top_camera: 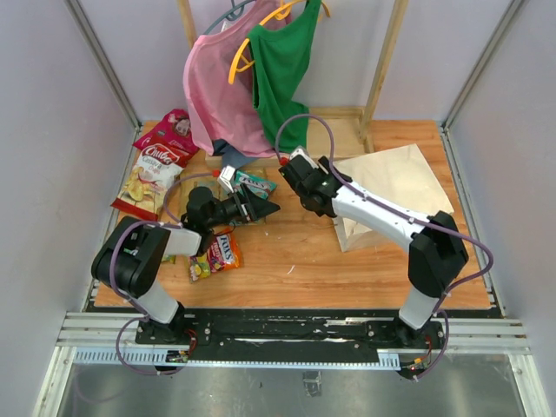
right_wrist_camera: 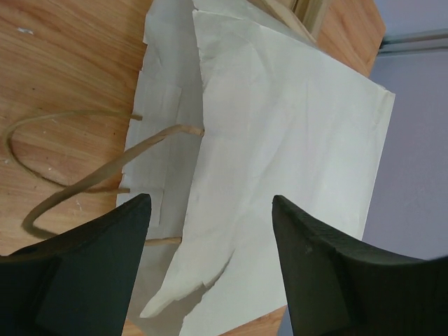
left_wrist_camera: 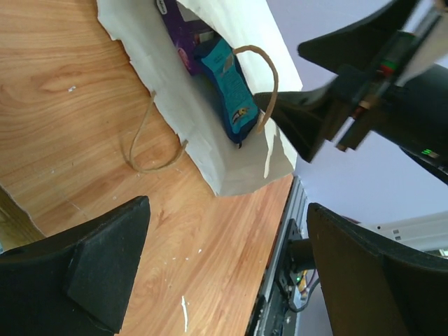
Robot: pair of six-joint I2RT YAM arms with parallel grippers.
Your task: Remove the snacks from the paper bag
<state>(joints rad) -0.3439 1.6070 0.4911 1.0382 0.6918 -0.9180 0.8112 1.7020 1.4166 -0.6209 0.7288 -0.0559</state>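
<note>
The task was at its middle step. The paper bag [top_camera: 400, 187] lay flat on its side on the counter [top_camera: 295, 261], with its mouth turned to the left hand [left_wrist_camera: 227, 206]. Four snacks were already out, all on the mouth side of the bag and well apart from it: a red packet [top_camera: 169, 130], a red and white packet [top_camera: 148, 178], an orange and yellow-green packet [top_camera: 221, 252] and a small teal and white packet [top_camera: 256, 182]. Inside the bag at least two more remained: a purple packet [left_wrist_camera: 183, 38] and, nearer to the mouth, a teal packet [left_wrist_camera: 229, 91].

Both hands were released and carried nothing. The left hand was aimed at the mouth of the bag. The right hand [right_wrist_camera: 210, 206] hung over the upper wall of the bag, with one finger just beside the upper handle [left_wrist_camera: 269, 70].

I think the next move asks the right hand to lift this handle so that the mouth opens wide. Then the left hand should go in low and pinch the near end of the teal packet, without catching the lower handle [left_wrist_camera: 143, 150] on the counter.

In the top view the right arm [top_camera: 382, 217] covered the mouth of the bag. The purple packet was cut by the frame edge, the lettering was too small to read, and I cannot tell whether more packets lay deeper
</note>
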